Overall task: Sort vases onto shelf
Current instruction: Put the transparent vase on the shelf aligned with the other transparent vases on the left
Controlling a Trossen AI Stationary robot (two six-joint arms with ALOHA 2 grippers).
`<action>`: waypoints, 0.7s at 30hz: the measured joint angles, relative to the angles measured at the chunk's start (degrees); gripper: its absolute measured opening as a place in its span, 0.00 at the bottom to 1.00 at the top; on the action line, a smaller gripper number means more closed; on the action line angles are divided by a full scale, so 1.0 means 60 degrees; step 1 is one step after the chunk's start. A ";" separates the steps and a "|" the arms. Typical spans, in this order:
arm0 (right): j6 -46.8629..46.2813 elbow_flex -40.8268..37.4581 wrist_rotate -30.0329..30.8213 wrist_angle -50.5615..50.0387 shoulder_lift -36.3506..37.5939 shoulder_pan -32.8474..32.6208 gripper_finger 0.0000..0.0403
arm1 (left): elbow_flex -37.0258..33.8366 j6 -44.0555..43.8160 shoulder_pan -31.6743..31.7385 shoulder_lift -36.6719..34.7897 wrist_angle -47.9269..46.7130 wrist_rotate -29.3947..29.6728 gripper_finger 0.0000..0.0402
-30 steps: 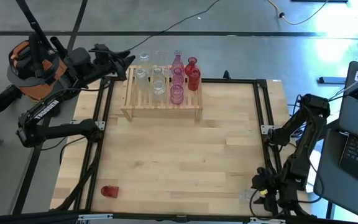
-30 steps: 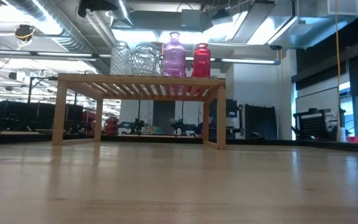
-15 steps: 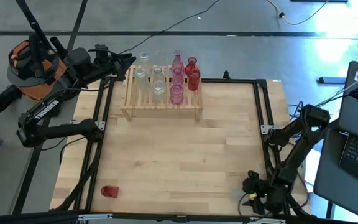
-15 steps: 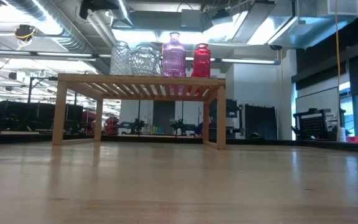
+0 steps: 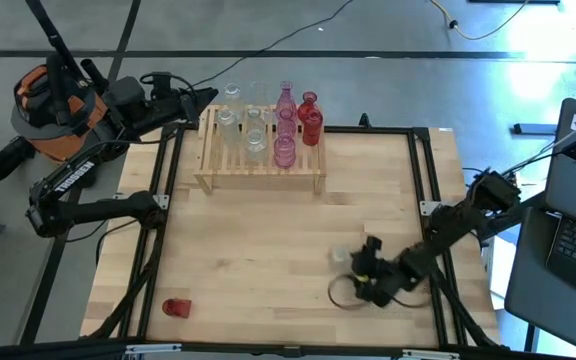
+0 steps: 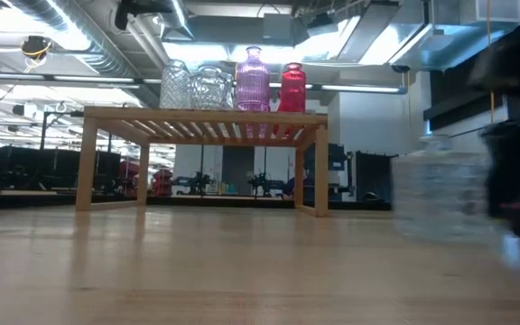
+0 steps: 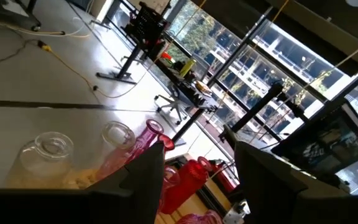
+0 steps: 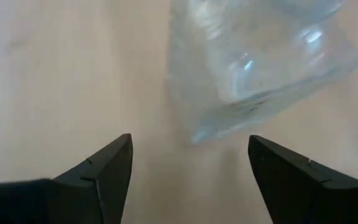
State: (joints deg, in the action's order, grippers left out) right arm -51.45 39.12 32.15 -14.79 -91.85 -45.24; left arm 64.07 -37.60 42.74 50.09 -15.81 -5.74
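A: While the right gripper [image 5: 360, 275] sits low over the worktop toward its right edge, where is the vase it is after?

B: Clear vase [image 8: 260, 56], directly ahead of the fingers [image 8: 98, 171] in the right wrist view. Fingers spread apart, nothing between them. Glass looks tilted there, but the low view shows it upright. In the high view it is only a faint glint [image 5: 340, 257] just beside the gripper.

A: Count on the shelf [image 5: 263, 170]?

B: Roughly 8 vases [image 5: 284, 150] bunched along the far part of the slats, clear ones toward the left end, pink in the middle, red [image 5: 311, 125] at the right end. Exact number hard to fix from above. Low view shows 4 along the near row.

A: Left arm?

B: Left gripper [image 5: 183, 100] hangs just off the shelf's left end. Fingers apart, holding nothing.

A: What remains?

B: My estimate: most of the job is done. 2 pieces still off the shelf: the clear one by the right gripper, and a squat red vase [image 5: 176, 307] alone near the worktop's front-left corner. No grasp made on either yet.
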 joint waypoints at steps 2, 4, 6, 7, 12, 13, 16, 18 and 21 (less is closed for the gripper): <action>0.0524 0.0000 0.0242 -0.0010 0.0000 0.0494 0.69 | 0.0000 0.0001 0.0001 0.0000 -0.0001 -0.0094 0.47; 0.0839 0.0002 0.0294 -0.0040 0.0000 0.0897 0.69 | 0.0000 0.0000 0.0001 0.0000 0.0000 -0.0455 0.47; 0.1058 0.0002 0.0290 -0.0083 0.0000 0.1277 0.69 | 0.0000 0.0001 0.0001 0.0000 -0.0002 -0.0928 0.47; 0.1199 0.0002 0.0302 -0.0078 0.0000 0.1444 0.69 | 0.0000 0.0000 -0.0001 0.0000 -0.0002 -0.1173 0.47; 0.2367 0.0005 0.0287 -0.0146 0.0004 0.2128 0.69 | 0.0000 0.0000 0.0001 0.0004 -0.0004 -0.2510 0.47; 0.2435 0.0002 0.0283 -0.0141 0.0004 0.2267 0.69 | 0.0000 -0.0002 0.0000 0.0000 -0.0004 -0.2793 0.47; 0.2881 0.0006 0.0215 -0.0006 0.0007 0.2739 0.69 | 0.0000 -0.0264 -0.0003 0.0000 -0.0007 -0.3443 0.47; 0.3468 0.0006 0.0206 0.0244 0.0007 0.3032 0.69 | 0.0000 -0.0406 0.0000 0.0000 -0.0014 -0.3672 0.47; 0.4660 0.0006 -0.0077 0.0764 0.0007 0.3506 0.69 | 0.0000 -0.0460 -0.0003 0.0000 -0.0013 -0.3868 0.47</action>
State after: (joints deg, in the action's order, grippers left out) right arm -23.49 39.16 31.69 -10.20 -91.81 -24.21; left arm 64.07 -40.37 42.72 50.09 -15.89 -28.94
